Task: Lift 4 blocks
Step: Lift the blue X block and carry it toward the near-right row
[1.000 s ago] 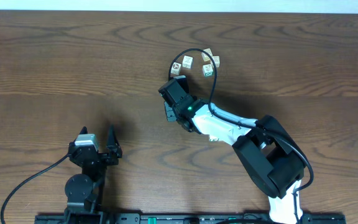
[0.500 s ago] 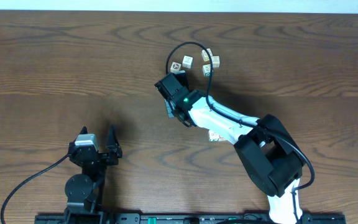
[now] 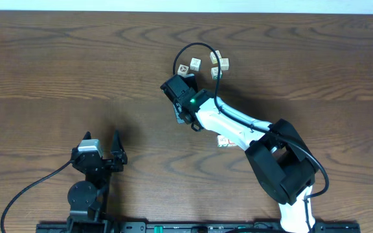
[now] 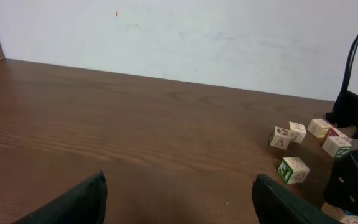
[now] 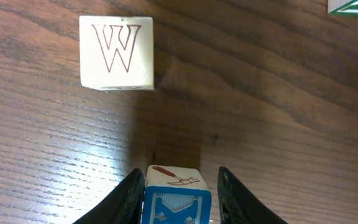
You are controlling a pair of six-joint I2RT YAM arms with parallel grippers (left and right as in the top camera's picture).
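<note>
Pickup of the blue-faced block looked to be the step in hand. It sat between the fingers of the right gripper, with a small hammer picture on its upper face. One finger lay against it and a thin gap showed at the other, so I could not tell whether the grip had closed or whether the block was off the worktop.

This took place toward the far edge, a little right of the middle. The white W block lay just beyond the fingertips, and a green-marked block lay farther off to one side.

The next move, by my judgement, called for a firm squeeze and then a straight rise, keeping clear of the W block.

The left gripper stood wide open and empty near the near edge, left of centre.

Compared with a second before, the right gripper had risen a little. The right arm had swung with it, uncovering more of a pale block beneath it. The cluster and the left gripper showed no change.
</note>
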